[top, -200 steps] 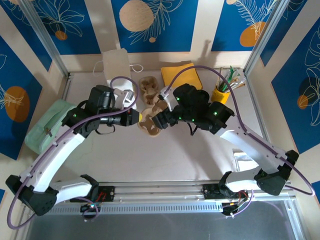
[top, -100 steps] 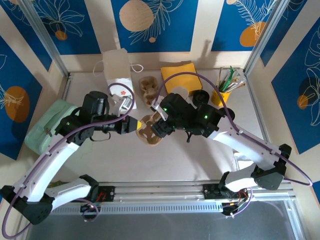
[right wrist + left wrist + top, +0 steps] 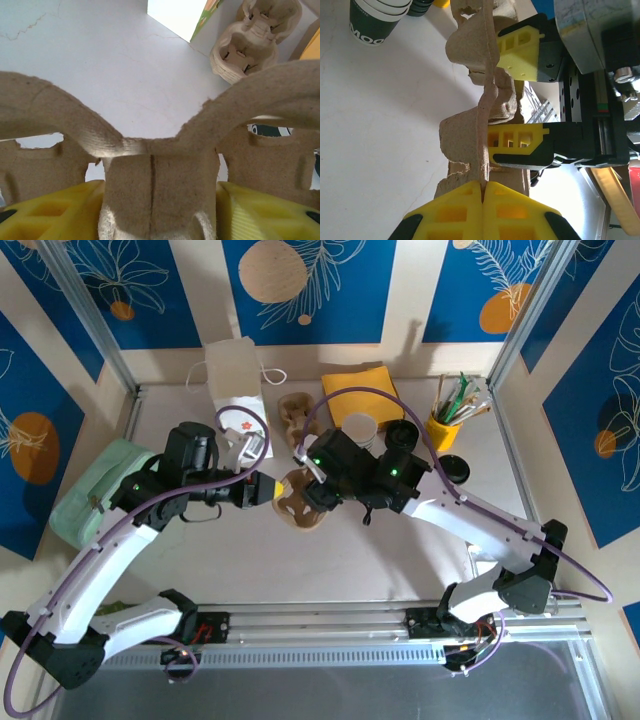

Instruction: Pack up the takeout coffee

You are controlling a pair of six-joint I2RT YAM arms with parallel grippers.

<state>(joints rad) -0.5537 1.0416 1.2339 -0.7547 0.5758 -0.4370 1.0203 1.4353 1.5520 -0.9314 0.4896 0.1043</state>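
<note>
Eased down a little over the past second with the right gripper [image 3: 517, 97], at the cardboard cup carrier [image 3: 297, 510] at mid-table, uncovering the cups beyond it. Now straddling the carrier's centre post, one yellow finger [image 3: 50, 212] on each side and close against it; impossible to tell whether pressing or merely alongside.

On the carrier's left edge: left gripper [image 3: 482, 202], yellow fingers squeezed together on the thin cardboard rim, nothing between them but the sheet itself.

Beyond the carrier and somewhat to its right, apart from it: stack of paper cups, upright on the table, with white rim, dark green side and open top showing a pale inside. Just beside the cups, on the side away from the carrier: black round lid [image 3: 403, 434].

Straight beyond the carrier, near it: second cardboard carrier [image 3: 296, 412]. Beyond and to the carrier's left: white paper bag [image 3: 235, 375], standing. Farther off to the carrier's right rear: yellow cup [image 3: 443, 428] holding straws and sticks.
</note>
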